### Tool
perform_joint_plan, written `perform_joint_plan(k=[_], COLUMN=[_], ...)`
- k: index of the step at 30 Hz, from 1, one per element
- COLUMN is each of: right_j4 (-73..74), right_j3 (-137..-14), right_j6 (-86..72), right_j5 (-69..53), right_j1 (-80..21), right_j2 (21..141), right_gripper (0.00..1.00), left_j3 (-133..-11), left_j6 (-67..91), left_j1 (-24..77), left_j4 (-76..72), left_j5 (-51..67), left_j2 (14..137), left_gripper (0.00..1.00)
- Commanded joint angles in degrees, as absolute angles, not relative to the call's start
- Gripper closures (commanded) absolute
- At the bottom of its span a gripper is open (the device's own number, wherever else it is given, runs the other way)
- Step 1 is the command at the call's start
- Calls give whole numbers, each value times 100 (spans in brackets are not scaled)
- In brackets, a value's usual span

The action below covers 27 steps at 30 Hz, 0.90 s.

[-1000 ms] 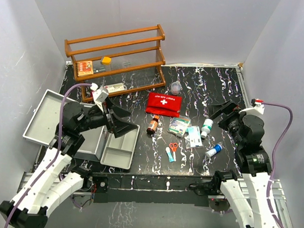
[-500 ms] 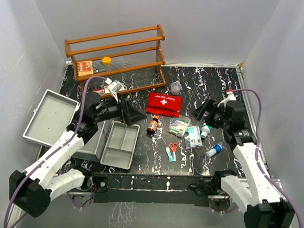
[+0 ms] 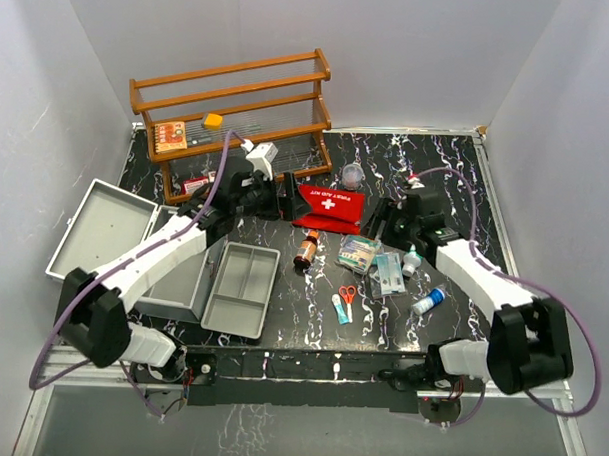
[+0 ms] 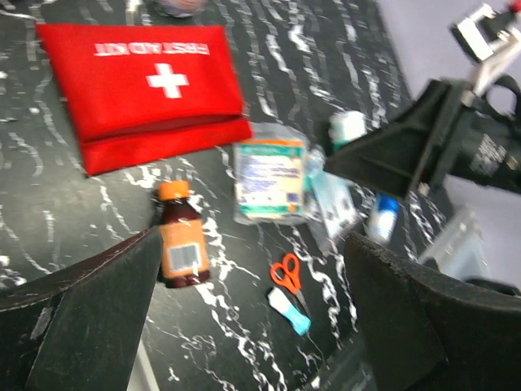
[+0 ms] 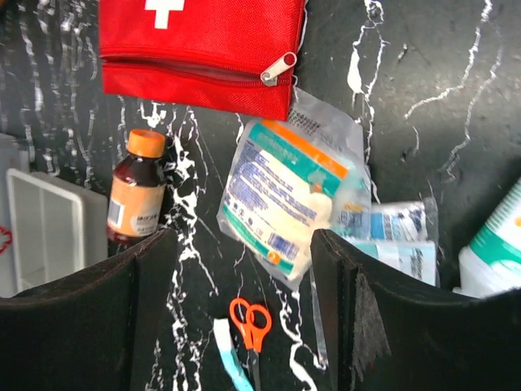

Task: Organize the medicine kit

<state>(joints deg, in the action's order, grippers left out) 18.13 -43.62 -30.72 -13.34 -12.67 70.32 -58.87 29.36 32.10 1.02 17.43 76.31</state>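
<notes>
We are holding the fingers of our left gripper (image 4: 252, 244) wide apart and empty beside the red first-aid pouch (image 4: 146, 81) and brown bottle (image 4: 179, 244). Our right gripper (image 5: 242, 244) is hovering with fingers less widely spread by the gauze packet (image 5: 281, 195) at mid-counter. The medicine kit (image 3: 96, 231) is lying open by the near left corner, well apart from both, its grey tray (image 3: 240, 286) sitting against the case's right side
</notes>
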Motion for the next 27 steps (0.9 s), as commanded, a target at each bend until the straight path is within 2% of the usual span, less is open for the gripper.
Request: perform_joint_plan(k=[1,7,12,17,27], right_j4=[1087,856,439,196,441], right_j3=[-5026,-5751,-6043,-6239,-6684], right_j6=[-2824,-1286,3,1281,2579], right_j5=[-304,466,1120,1902,2124], right_j1=[-1781,-2428,-2993,-3444,-3856], right_j2=[7683,8528,9015,9594,10294], right_gripper=[36,40,41,48,49], left_j3=[-6509,-6252,-5731,-5377,-5283], left_j6=[2815,3058,3387,3645,3504], left_j1=[3237,3238,3237,3230,3234], left_j4=[937,1039,986,938,815], left_j5=[599,66,-831,-1402,-1377], left_j2=[8134,8022,7263,6516,5677], left_gripper=[9,9,9,9,7])
